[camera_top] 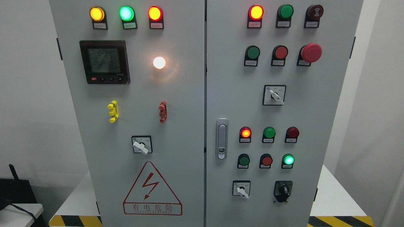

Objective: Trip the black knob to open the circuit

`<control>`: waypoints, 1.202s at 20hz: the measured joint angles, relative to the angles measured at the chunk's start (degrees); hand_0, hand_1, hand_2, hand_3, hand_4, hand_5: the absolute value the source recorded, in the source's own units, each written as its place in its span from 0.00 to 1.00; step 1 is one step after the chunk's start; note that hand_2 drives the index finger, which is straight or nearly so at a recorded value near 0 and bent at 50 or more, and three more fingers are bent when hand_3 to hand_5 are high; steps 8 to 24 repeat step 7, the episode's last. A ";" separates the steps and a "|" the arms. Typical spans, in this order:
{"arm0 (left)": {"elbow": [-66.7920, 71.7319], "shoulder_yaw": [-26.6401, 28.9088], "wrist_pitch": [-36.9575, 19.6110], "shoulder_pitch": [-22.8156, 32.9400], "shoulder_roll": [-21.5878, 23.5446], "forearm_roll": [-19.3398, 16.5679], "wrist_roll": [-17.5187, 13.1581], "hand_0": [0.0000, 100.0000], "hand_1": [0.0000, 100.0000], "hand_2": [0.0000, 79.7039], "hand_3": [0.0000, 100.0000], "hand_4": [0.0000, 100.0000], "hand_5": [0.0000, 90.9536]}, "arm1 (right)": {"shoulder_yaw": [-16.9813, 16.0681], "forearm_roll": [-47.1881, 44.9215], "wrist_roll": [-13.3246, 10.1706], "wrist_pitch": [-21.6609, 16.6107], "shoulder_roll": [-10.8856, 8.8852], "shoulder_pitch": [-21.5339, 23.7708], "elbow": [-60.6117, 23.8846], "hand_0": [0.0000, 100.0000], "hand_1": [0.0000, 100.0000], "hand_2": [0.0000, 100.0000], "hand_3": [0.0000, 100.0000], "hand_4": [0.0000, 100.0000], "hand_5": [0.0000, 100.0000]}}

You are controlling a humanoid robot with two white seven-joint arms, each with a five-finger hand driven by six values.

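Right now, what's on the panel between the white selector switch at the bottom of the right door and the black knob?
In the head view, nothing: only bare grey door separates the white selector switch from the black knob.

You face a grey cabinet [189,94]; the black knob [283,190] sits at its lower right, beside a white selector switch [241,190]. The meter [104,61] digits seem too blurred to read.

Head view, facing forward. Neither of the robot's arms enters the frame: no left arm at the lower left, no right arm at the lower right. Wrists, hands and fingers lie outside the view.
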 measured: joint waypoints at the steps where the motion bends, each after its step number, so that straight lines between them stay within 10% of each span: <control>1: 0.00 0.00 0.00 0.00 0.00 0.00 0.00 0.12 0.39 0.00 0.00 0.00 0.00 | -0.14 -0.09 0.73 0.00 -0.27 0.08 -0.12 0.01 0.25 0.00 0.06 0.05 0.01; 24: 0.00 0.00 0.00 0.00 0.00 0.00 0.00 0.12 0.39 0.00 0.00 0.00 0.00 | -0.82 -0.35 2.23 0.08 -1.48 0.36 -0.88 0.00 0.25 0.00 0.05 0.05 0.01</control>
